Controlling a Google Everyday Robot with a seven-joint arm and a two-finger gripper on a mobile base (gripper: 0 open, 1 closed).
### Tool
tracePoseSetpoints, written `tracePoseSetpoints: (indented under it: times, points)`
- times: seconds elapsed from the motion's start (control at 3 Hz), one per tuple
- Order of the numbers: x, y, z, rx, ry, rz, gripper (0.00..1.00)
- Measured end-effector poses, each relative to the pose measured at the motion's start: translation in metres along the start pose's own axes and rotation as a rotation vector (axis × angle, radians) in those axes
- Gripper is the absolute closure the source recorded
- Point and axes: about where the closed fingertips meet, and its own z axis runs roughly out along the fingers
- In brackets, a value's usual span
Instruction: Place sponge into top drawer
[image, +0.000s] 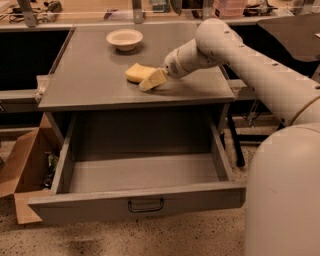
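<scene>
Pincer (152, 80): low over the counter (85, 85), near its front edge.
Pincer state: I cannot tell if it is apart or together.
Arm (240, 55): big and white, it comes in from the right, behind the pincer.
Sponge (135, 72): pale yellow, lying flat on the counter just to the left of the pincer. They look like they touch.
Bowl (124, 38): round and white, farther back and a bit left of the pincer, well apart from it.
Top drawer (140, 200): below the pincer and closer to us, pulled wide open, nothing inside.
Handle (145, 205): small and dark, in the middle of the drawer front.
Cardboard box (22, 165): brown, on the floor, far left and low down from the pincer.
</scene>
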Motion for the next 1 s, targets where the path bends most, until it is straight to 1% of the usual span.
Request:
tracePoseSetpoints:
  times: [0.33,0.67,1.0]
  points:
    - [-0.001,0.004,0.006,-0.002,0.008,-0.003,0.43]
    - [-0.008,0.014,-0.006,-0.018,-0.033,-0.033,0.65]
    - [-0.013,0.042,-0.04,-0.075,-0.106,-0.108,0.89]
